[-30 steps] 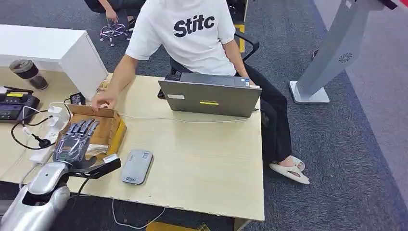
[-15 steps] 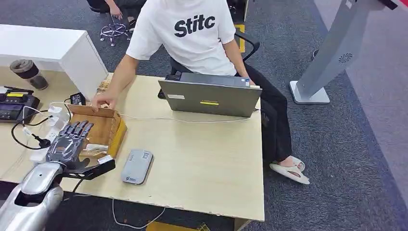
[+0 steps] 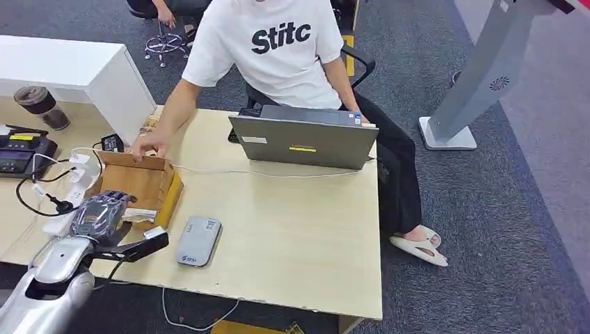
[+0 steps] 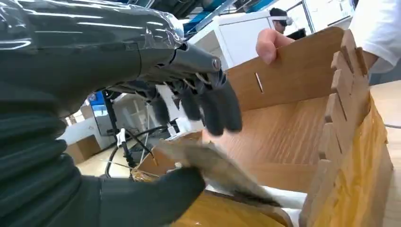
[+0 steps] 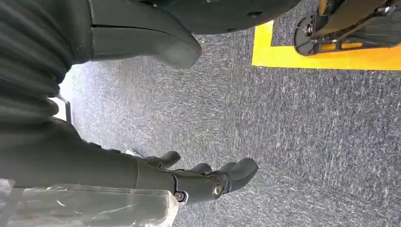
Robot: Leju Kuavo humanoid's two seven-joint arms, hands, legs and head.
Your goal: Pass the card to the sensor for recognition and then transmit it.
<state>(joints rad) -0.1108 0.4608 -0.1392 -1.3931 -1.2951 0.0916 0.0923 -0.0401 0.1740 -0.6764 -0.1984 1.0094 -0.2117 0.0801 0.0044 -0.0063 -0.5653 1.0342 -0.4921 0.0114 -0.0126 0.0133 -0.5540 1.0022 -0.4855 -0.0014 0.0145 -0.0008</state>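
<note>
Far left of the desk: dark cup and a black device with white cables. Left hand sits at the near end of the open wooden box, fingers curled down into it. Left wrist view: thumb lies under a blurred flat piece, the card, at the box's near edge, dark fingers above it with a gap between. Cannot tell whether the card is actually pinched; motion blur hides the contact. A person's hand rests on the far wall of the box, fingertip over its rim in the left wrist view. Just right of the box, the grey sensor lies flat near the desk's front edge, apart from the left hand. Further right, a grey laptop at the far edge, white cable running in front of it. Person in white shirt sits behind the desk. Right hand hangs above grey carpet, fingers loosely apart, holding nothing.
</note>
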